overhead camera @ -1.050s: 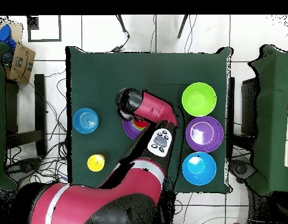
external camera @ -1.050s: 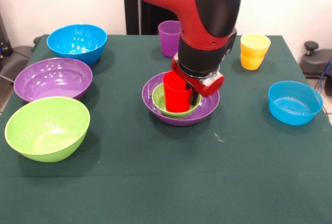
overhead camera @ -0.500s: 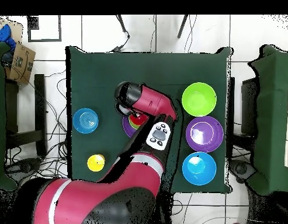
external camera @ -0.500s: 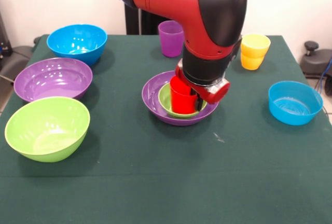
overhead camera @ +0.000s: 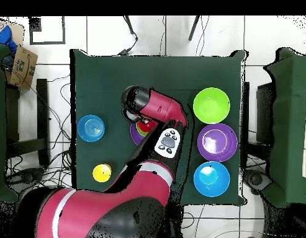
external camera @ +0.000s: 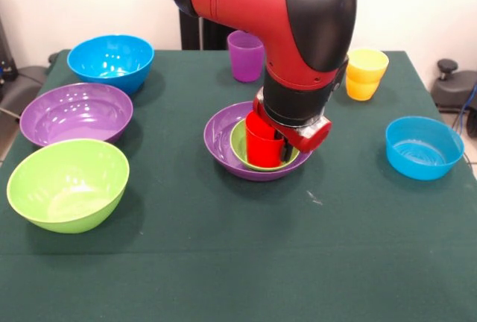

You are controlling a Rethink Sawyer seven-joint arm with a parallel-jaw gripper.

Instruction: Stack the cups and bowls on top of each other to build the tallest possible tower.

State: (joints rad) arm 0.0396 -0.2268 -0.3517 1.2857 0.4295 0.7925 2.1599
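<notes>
Below my fingers [external camera: 274, 150], closed around the red cup [external camera: 262, 141], sits the small green bowl [external camera: 240, 143], nested inside the purple bowl [external camera: 220, 143].

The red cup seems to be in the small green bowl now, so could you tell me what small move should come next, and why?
Probably release and lift straight up: the red cup stands upright inside the small green bowl, nested in the purple bowl, with the tool at it.

A green-clothed table [external camera: 223, 262] carries everything; at its middle rests a purple bowl [external camera: 223, 150] (other ware nested inside); left of it a lime bowl [external camera: 67, 184], a second purple bowl [external camera: 74, 113], a large blue bowl [external camera: 110, 61]; behind it a purple cup [external camera: 244, 55]; right of it stacked yellow cups [external camera: 366, 74] and a small blue bowl [external camera: 423, 147].
</notes>
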